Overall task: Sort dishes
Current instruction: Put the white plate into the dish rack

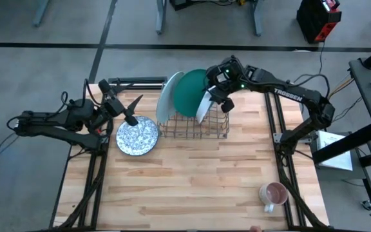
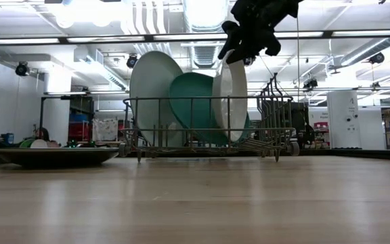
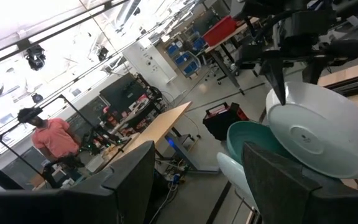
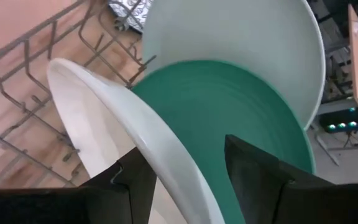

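Observation:
A metal wire rack [image 1: 195,125] stands at the table's far middle. In it stand on edge a pale mint plate [image 1: 168,96], a dark teal plate [image 1: 190,93] and a white plate [image 1: 203,108], which leans to one side in the low view [image 2: 230,95]. My right gripper [image 1: 212,95] is above the rack, open around the white plate's top rim. A blue-and-white speckled dish [image 1: 137,136] lies flat on the table left of the rack. My left gripper [image 1: 133,111] hangs open and empty well above that dish's far-left edge. My right gripper has the white plate's upper rim [image 4: 178,177] between its two parted fingers, one finger on each side. The fingers come from above, slanting down. The plate stands tilted, its lower edge [image 2: 234,137] down among the rack's wires, next to the teal plate.
A pink mug [image 1: 272,193] stands at the table's near right. The rack's right end [image 2: 269,115] holds no plate. A person in a pink shirt [image 3: 50,138] is in the room far beyond the table. Bare wood lies across the near half of the table [image 1: 192,187].

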Controlling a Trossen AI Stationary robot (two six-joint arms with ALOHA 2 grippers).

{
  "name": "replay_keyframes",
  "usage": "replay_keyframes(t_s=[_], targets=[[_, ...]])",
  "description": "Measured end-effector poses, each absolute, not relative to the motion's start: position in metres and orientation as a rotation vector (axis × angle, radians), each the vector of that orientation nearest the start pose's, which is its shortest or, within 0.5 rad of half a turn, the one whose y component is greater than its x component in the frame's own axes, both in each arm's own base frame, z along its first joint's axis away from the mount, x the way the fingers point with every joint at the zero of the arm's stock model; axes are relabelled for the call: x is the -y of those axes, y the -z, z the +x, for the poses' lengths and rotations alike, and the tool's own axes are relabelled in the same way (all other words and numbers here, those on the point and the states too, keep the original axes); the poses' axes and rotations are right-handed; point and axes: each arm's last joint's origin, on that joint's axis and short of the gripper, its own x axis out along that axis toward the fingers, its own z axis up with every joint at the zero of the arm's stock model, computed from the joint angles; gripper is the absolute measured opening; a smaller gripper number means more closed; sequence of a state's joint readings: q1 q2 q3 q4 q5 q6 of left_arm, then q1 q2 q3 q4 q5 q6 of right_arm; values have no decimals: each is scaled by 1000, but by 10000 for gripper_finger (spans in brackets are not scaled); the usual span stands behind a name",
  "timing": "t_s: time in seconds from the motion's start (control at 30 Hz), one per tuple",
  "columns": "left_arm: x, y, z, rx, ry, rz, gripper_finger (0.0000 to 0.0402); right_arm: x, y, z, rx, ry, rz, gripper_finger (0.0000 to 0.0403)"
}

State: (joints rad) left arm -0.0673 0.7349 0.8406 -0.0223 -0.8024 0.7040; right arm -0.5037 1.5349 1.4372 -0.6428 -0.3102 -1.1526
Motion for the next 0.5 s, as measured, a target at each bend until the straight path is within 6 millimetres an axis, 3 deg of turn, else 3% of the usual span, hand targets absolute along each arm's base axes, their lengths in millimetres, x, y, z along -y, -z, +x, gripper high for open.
replay_keyframes(t_s=[0.23, 0.5], targets=[[-11, -373, 150, -181, -730, 628, 229, 135, -339, 303, -683, -235, -786, 185], [-11, -373, 151, -183, -729, 629, 229, 136, -340, 304, -750, -89, -756, 213]])
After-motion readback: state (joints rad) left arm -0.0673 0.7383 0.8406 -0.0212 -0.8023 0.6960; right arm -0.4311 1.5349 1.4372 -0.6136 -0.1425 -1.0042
